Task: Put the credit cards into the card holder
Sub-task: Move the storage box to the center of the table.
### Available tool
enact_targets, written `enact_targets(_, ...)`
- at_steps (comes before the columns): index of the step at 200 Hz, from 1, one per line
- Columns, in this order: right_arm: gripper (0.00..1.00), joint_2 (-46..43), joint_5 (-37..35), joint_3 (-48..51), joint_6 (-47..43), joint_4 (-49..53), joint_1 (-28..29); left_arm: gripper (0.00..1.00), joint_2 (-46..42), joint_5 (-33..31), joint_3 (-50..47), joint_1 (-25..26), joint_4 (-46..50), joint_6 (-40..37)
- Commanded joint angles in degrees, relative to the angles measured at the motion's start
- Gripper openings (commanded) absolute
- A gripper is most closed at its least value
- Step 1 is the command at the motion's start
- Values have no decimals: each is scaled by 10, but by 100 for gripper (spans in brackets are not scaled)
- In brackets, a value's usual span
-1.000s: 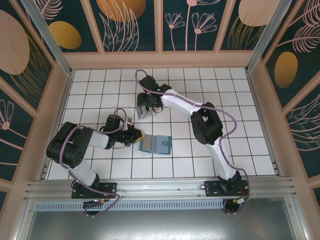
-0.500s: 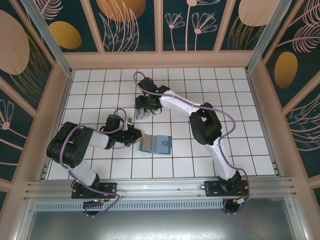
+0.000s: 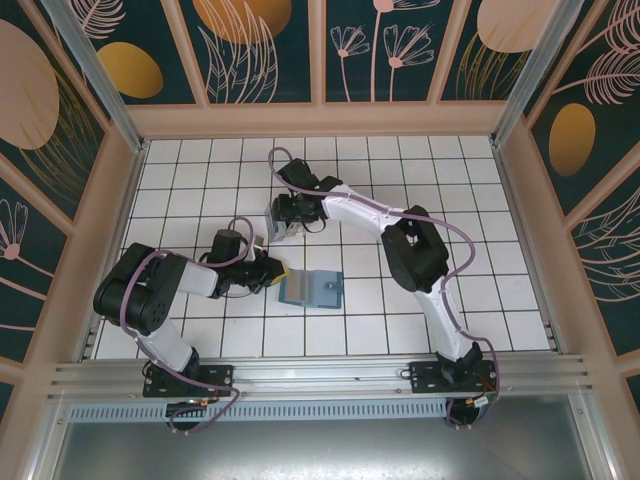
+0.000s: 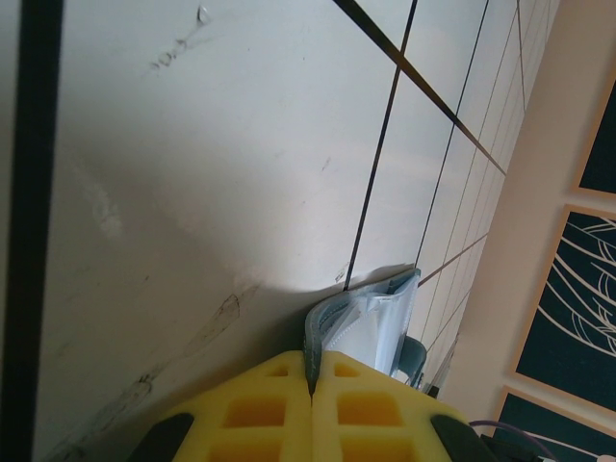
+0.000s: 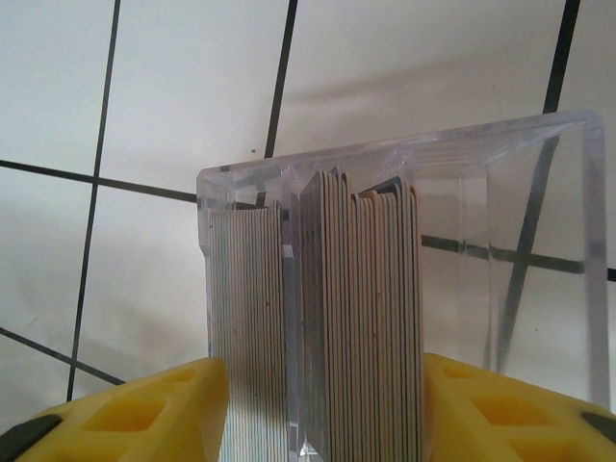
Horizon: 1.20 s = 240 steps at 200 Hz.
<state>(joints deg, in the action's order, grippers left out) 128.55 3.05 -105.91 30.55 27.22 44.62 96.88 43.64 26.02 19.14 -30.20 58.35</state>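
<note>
left claw (image 4: 310, 373) clamped on card holder (image 4: 377, 322); right claw (image 5: 322, 390) straddles credit cards (image 5: 358, 289) (grip unclear)

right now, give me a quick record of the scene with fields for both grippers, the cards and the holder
left gripper: shut, pinching one edge of the card holder
right gripper: jaws apart on either side of the credit cards; grip unclear
credit cards: stacked on edge inside a clear box
card holder: lying on the tiled table, nearer the arm bases than the clear box
</note>
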Motion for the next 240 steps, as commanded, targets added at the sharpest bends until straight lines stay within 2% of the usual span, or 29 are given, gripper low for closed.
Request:
enact_targets(1,52,-51,7,16,10,-39,7,0,4,-2,-11,3,15,-13)
enact_targets(51,51,-109,-11,112,31,-128,12,0,0,-2,-19,2,17,-16)
enact_targets(166,45,-151,-29,178,21,-195,14,0,2,-1,-18,3,16,-14)
enact_targets(211,51,-142,-37,192,-7,-216,12,0,3,0,-16,2,15,-15)
enact_targets(240,56,-136,-13,183,-7,-216,3,0,-2,-2,-22,2,16,-20)
